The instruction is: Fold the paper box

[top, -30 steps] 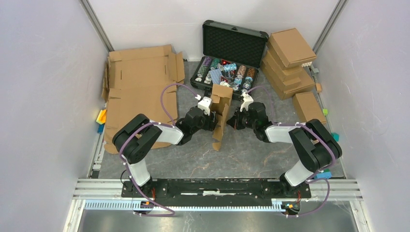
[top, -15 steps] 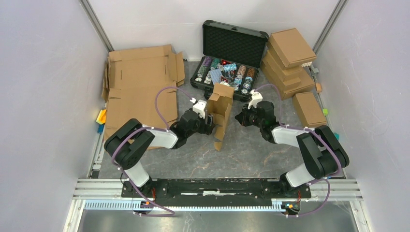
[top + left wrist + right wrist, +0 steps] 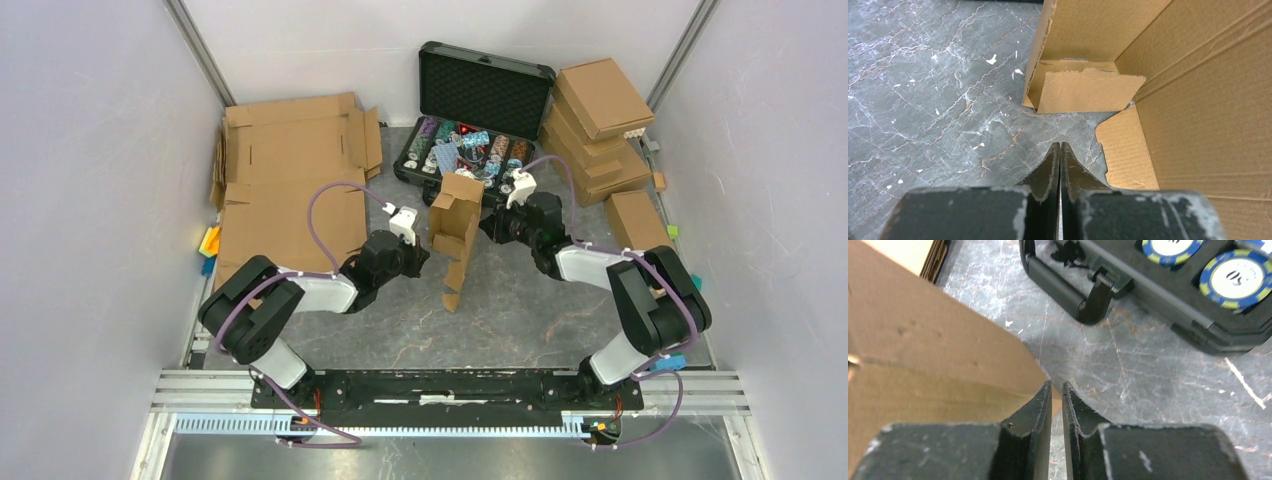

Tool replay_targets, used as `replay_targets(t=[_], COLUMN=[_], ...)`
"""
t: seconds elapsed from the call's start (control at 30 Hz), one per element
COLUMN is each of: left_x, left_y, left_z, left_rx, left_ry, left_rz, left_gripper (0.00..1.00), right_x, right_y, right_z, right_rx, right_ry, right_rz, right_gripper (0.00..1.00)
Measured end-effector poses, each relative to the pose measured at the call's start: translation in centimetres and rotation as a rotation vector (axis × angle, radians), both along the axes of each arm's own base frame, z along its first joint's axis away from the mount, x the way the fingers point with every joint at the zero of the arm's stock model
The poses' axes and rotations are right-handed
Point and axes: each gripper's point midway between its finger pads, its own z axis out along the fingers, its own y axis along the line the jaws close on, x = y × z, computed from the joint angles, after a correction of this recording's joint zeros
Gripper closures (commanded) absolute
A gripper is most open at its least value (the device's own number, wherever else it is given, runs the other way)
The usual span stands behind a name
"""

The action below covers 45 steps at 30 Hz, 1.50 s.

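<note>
While we are looking down on a grey marbled table [image 3: 520, 310] walled in white, with flat cardboard sheets [image 3: 290, 190] on the left and a black case [image 3: 485, 95] at the back, the paper box [image 3: 455, 235] is standing on edge at the centre between our arms. Our left gripper [image 3: 1060, 150] is sitting just beside its hollow side, jaws pressed together on nothing. Our right gripper [image 3: 1057, 387] is showing only a thin slit with the box's corner at its tips, though we cannot tell if it is pinched. The box's long axis is running from us toward the case.
</note>
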Motion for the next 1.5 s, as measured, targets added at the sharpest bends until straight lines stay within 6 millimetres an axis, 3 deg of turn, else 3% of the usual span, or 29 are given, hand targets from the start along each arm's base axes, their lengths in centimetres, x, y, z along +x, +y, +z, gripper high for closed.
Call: replay_targets(t=[0.27, 0.4, 0.57, 0.83, 1.23, 1.5], left_x=[0.3, 0.7, 1.3, 2.7, 4.4, 4.1], left_y=[-0.9, -2.6, -3.3, -3.7, -4.3, -2.8], left_z=[-0.2, -0.2, -1.2, -1.2, -1.6, -3.3], left_rx=[-0.095, -0.221, -0.302, -0.370, -0.358, -0.276], left_ry=[0.073, 0.158, 0.249, 0.289, 0.326, 0.375], left_rz=[0.004, 0.036, 0.113, 0.197, 0.253, 0.334], left_gripper=[0.98, 0.98, 0.98, 0.98, 0.98, 0.98], right_x=[3.5, 5.5, 7.0, 6.0, 4.4, 1.7], right_y=[0.1, 1.7, 4.1, 5.8, 7.6, 7.1], right_z=[0.5, 0.4, 0.2, -1.2, -1.7, -4.8], right_rx=[0.016, 0.042, 0.088, 0.122, 0.129, 0.109], right_ry=[-0.013, -0.011, -0.009, 0.028, 0.028, 0.106], right_rz=[-0.007, 0.050, 0.152, 0.254, 0.315, 0.308], right_gripper=[0.77, 0.73, 0.72, 0.72, 0.72, 0.72])
